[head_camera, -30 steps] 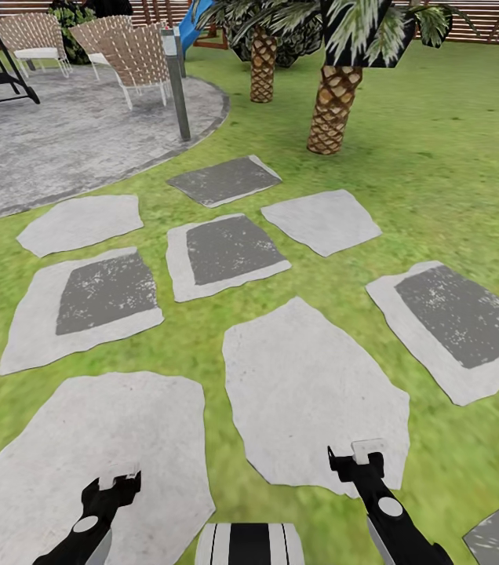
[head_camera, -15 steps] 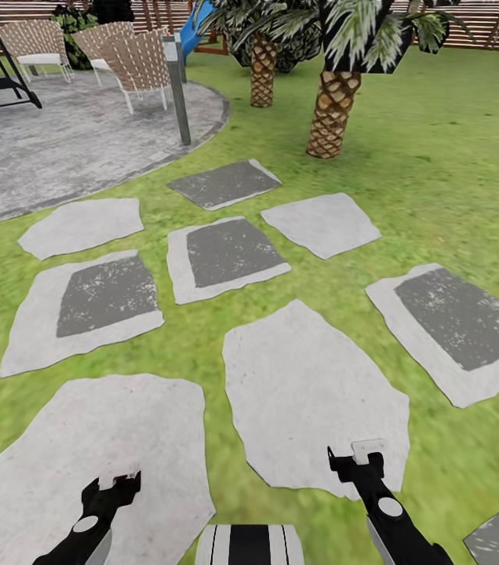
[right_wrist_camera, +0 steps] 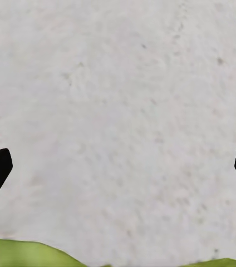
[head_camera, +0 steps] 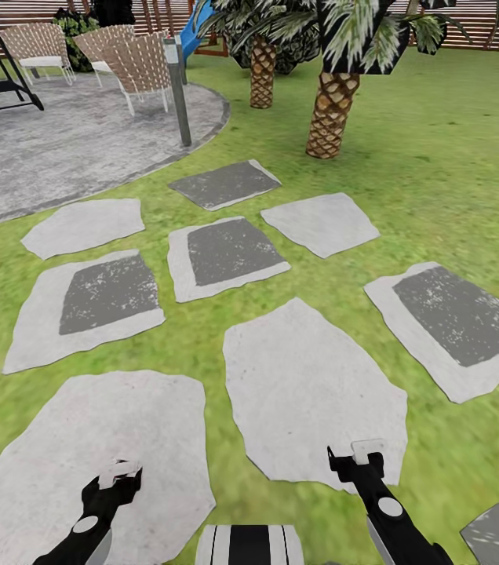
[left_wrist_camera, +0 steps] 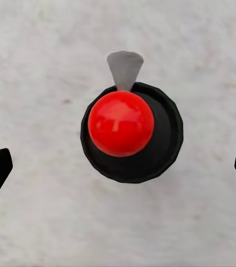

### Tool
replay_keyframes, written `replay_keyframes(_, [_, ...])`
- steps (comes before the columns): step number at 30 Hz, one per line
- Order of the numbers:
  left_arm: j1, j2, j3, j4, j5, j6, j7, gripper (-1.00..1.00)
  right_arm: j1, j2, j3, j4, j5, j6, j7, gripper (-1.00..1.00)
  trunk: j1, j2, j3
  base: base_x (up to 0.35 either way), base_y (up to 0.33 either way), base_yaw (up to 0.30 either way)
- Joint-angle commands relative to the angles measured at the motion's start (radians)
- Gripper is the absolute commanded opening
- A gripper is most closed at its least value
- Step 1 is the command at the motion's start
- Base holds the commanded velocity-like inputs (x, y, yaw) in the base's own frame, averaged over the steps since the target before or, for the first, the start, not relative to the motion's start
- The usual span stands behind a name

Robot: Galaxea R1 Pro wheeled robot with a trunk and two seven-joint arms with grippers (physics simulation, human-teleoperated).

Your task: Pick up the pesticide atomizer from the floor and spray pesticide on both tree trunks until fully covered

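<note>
Directly below the left tool (left_wrist_camera: 118, 167), jaws wide apart, sits the atomizer (left_wrist_camera: 130, 132) on a pale slab (head_camera: 85, 447), untouched. Right tool (right_wrist_camera: 118, 167) open over another slab (head_camera: 312, 392). Pickup pending; spraying not begun. Beyond: palms (head_camera: 332, 102), target trunks not identifiable.

Flat stepping stones (head_camera: 312, 392) and green lawn (head_camera: 446, 149) lie low ahead, so there is lots of open room above them. Two palm trunks (head_camera: 330, 110) stand up from the grass farther on. A grey post (head_camera: 177, 94) and woven chairs (head_camera: 136, 67) stand by the round paved patio (head_camera: 69, 141). A black base with a red ball (left_wrist_camera: 121, 123) sits on the stone between the left gripper's wide-apart jaws.
</note>
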Motion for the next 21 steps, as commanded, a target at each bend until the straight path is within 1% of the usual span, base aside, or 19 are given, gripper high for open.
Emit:
replay_keyframes(1, [0.0, 0.0, 0.0, 0.0, 0.0, 0.0, 0.0, 1.0, 0.0, 0.0, 0.0, 0.0, 0.0, 0.0, 0.0, 1.0, 0.0, 0.0, 0.0, -0.002, 0.0, 0.0])
replay_keyframes(21, [0.0, -0.001, 0.0, 0.0, 0.0, 0.001, 0.0, 1.0, 0.0, 0.0, 0.0, 0.0, 0.0, 0.0, 0.0, 1.0, 0.0, 0.0, 0.0, 0.014, 0.0, 0.0])
